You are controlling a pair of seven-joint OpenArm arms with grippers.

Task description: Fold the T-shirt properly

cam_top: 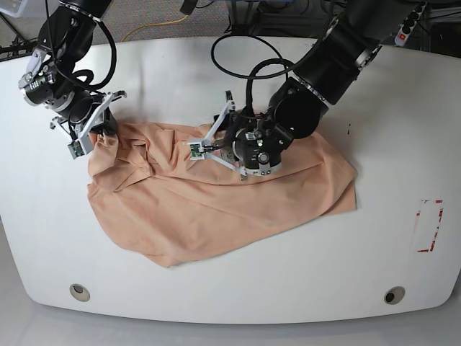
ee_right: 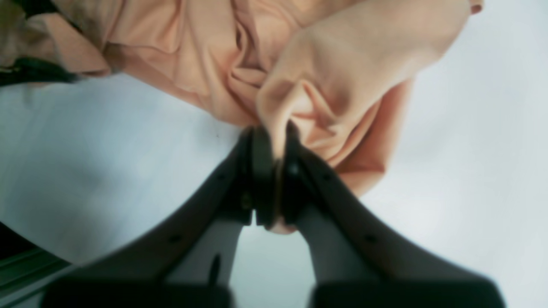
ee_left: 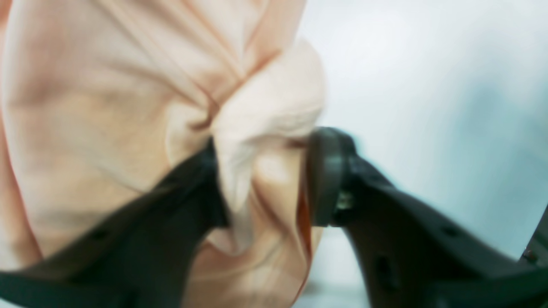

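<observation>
Right gripper (ee_right: pixel 274 171): fingers (ee_right: pixel 261 171) nearly together, a thin pinch of peach-pink T-shirt (ee_right: pixel 325 77) clamped between the pads, a nub of cloth poking out below them. From the pinch the fabric fans away in tight creases.

Left gripper (ee_left: pixel 265 179): fingers (ee_left: pixel 325 179) set moderately apart, a thick bunched fold of the T-shirt (ee_left: pixel 107 119) filling the gap and pressed against both pads; a sliver of orange shows at the fold's edge (view blurred, detail soft).

Base view: the right gripper (cam_top: pixel 92 137) holds the shirt's upper corner at that view's left; the left gripper (cam_top: pixel 216 148) holds cloth near the middle of the upper edge. The T-shirt (cam_top: pixel 216 209) lies rumpled and spread across the middle of the white tabletop (cam_top: pixel 238 288), most of its body toward the near edge, below both grippers. A red-marked rectangle (cam_top: pixel 428 225) sits on the tabletop well apart from the shirt, at that view's right. Two round fittings (cam_top: pixel 80 292) near the front edge.
</observation>
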